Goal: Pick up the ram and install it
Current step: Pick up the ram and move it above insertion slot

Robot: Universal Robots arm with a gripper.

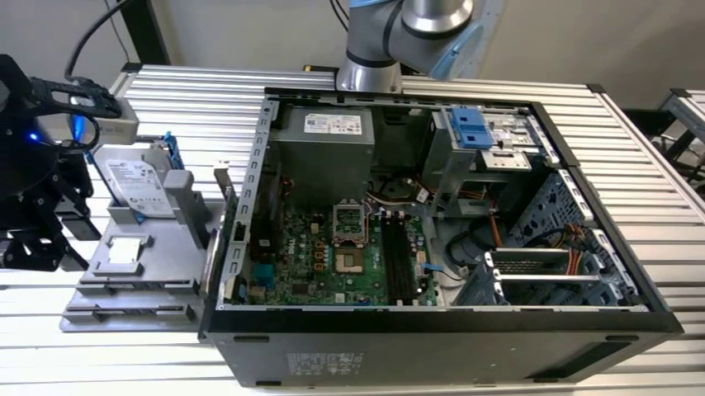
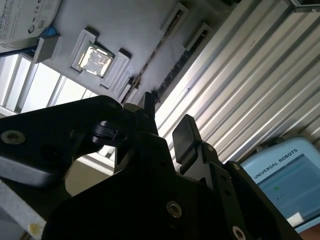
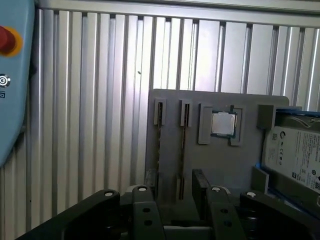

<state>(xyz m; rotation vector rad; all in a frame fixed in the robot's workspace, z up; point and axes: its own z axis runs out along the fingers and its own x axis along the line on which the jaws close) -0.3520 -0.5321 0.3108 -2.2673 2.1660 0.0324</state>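
Observation:
The ram [image 3: 182, 150] is a thin dark stick standing on edge in a slot of a grey holder plate [image 3: 220, 165]. A second thin stick [image 3: 159, 145] stands in the slot beside it. My gripper [image 3: 175, 186] hovers over the near end of these slots, open, with one black finger [image 3: 150, 181] on each side of the ram and nothing gripped. In the second wrist view the gripper [image 2: 167, 119] hangs above the same plate, and the ram [image 2: 172, 75] runs away from the fingertips [image 2: 185, 132]. The motherboard's long black slots [image 1: 397, 260] lie inside the open computer case [image 1: 441, 318].
On the holder plate [image 1: 165, 272] sit a small square silver chip [image 3: 223, 123] and a hard drive [image 1: 138, 186] in a blue frame. The arm's black wrist end [image 1: 33, 181] stands at the exterior view's left, beside the plate. A ribbed metal table [image 1: 198, 99] carries everything. A blue pendant [image 3: 12, 75] lies nearby.

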